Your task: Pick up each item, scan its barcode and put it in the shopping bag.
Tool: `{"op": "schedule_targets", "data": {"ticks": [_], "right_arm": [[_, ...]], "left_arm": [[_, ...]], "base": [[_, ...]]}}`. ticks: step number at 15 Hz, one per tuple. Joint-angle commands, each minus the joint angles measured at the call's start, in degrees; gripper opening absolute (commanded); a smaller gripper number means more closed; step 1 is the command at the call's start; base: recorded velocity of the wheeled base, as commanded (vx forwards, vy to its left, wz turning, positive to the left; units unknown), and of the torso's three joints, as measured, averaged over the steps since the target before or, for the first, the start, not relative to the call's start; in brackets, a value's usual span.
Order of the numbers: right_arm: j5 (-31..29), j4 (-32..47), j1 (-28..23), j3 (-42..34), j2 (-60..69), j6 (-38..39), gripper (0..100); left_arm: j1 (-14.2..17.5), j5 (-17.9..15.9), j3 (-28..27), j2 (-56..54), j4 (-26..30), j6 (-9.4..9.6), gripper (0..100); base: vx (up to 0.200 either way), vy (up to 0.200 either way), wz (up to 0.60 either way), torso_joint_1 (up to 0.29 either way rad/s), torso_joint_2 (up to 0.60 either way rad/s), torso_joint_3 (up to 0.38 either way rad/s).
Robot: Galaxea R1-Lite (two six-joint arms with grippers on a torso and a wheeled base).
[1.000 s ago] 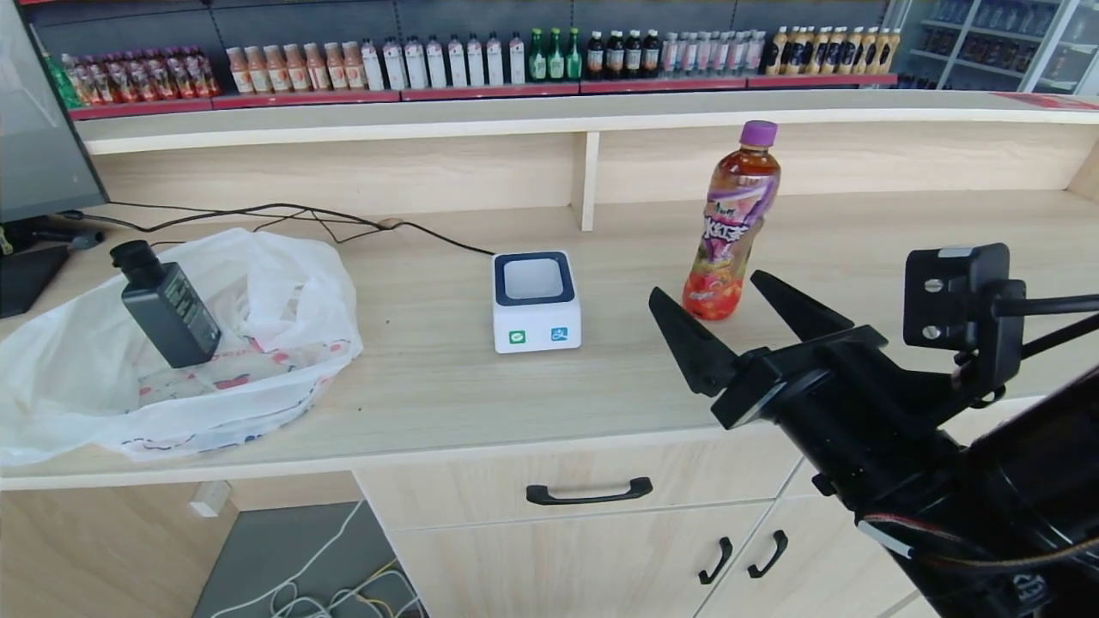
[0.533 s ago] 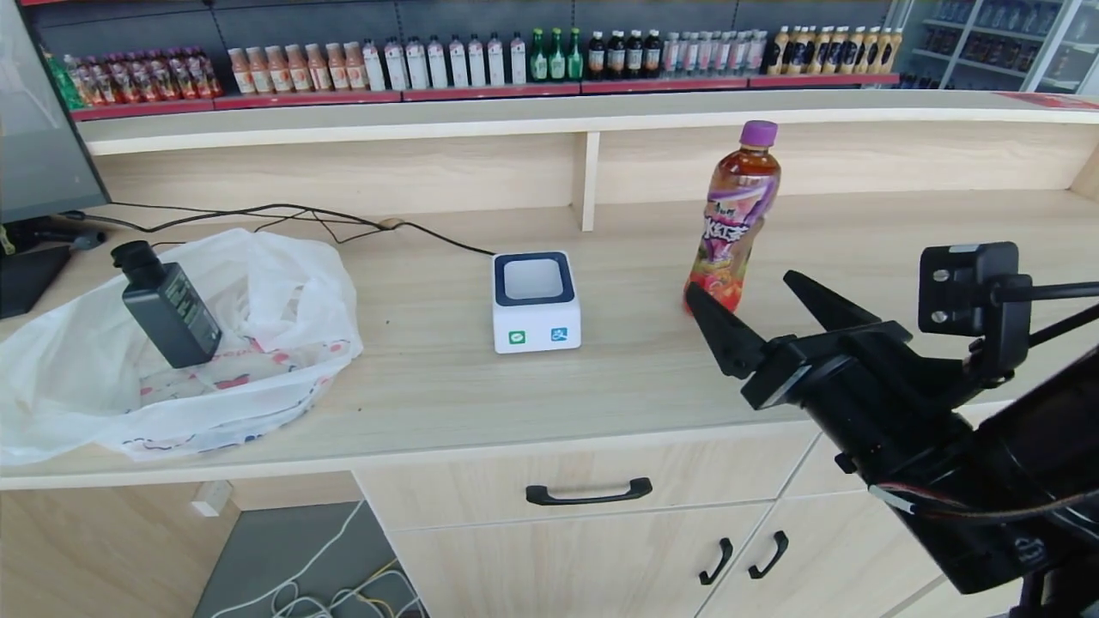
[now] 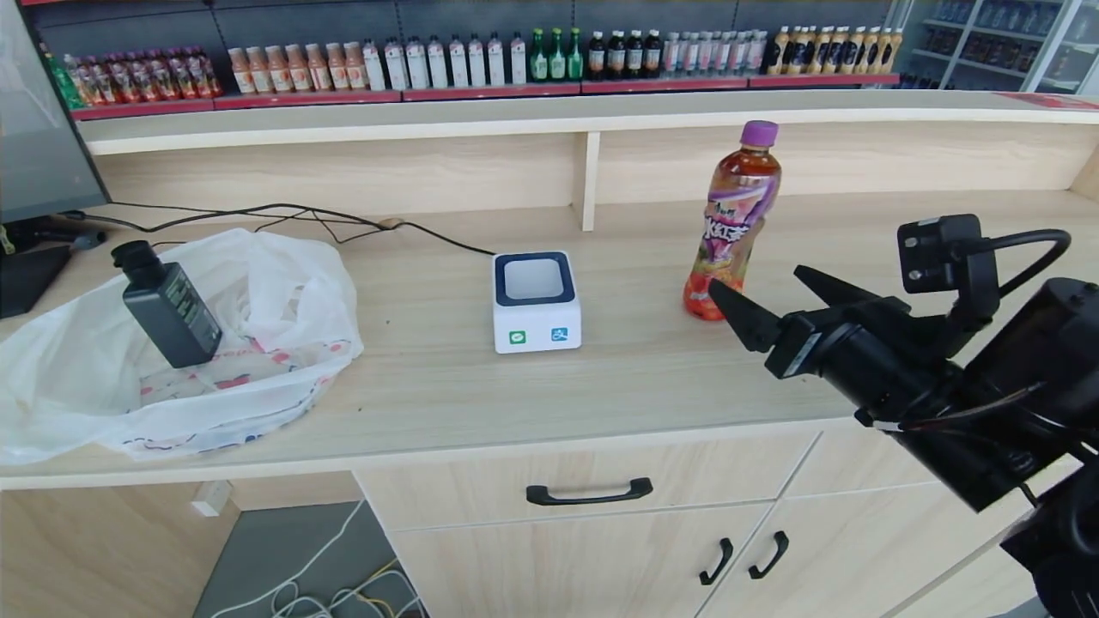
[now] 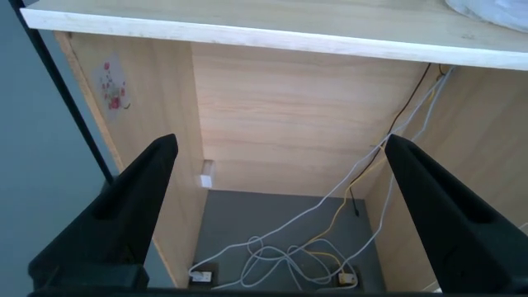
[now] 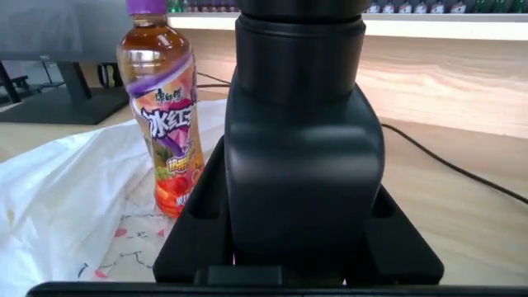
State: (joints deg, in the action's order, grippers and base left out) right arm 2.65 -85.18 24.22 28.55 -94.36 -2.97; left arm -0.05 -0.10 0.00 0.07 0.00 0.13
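The drink bottle point(image 3: 735, 225) (amber tea, purple cap, bright label) stands upright on the right part of the table point(image 3: 429, 378), well to the right of the scanner. The right wrist view shows the bottle point(image 5: 162, 124) upright as well, with the white bag point(image 5: 58, 198) behind it.

The right end effector point(image 3: 786, 300) sits just near and right of the bottle, low over the table. Its two black fingers point(image 3: 743, 313) are spread apart with nothing between them. One tip lies close beside the bottle's base; whether it touches cannot be told.

The white box scanner point(image 3: 537, 300) rests at the middle of the table with its dark-framed window facing up. A black cable point(image 3: 283, 210) runs from it toward the far left.

The shopping bag point(image 3: 292, 275) (thin white plastic with red print) lies open on the left end of the table. A dark grey bottle point(image 3: 167, 305) with a black cap sits inside it, leaning left.

The left end effector point(image 4: 280, 214) hangs below the table's near edge, facing the wooden cabinet recess. Its fingers point(image 4: 124, 223) are spread wide and hold nothing. Loose wires point(image 4: 289, 252) lie on the floor there.

Rows of bottles point(image 3: 515, 56) line the red shelf on the far side.
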Motion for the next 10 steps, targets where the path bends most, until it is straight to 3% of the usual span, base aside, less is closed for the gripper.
{"op": "schedule_targets", "data": {"ticks": [1, 10], "right_arm": [[0.17, -0.25, 0.56, 3.27, -2.41, -0.01, 0], [-0.1, -0.25, 4.96, 11.88, -14.72, 1.13, 0]], "left_arm": [[-0.04, 0.01, 0.0, 0.01, 0.0, 0.04, 100], [-0.04, 0.01, 0.0, 0.01, 0.0, 0.13, 100]], "base": [[0.0, 0.0, 0.0, 0.0, 0.0, 0.0], [0.0, 0.0, 0.0, 0.0, 0.0, 0.0]]}}
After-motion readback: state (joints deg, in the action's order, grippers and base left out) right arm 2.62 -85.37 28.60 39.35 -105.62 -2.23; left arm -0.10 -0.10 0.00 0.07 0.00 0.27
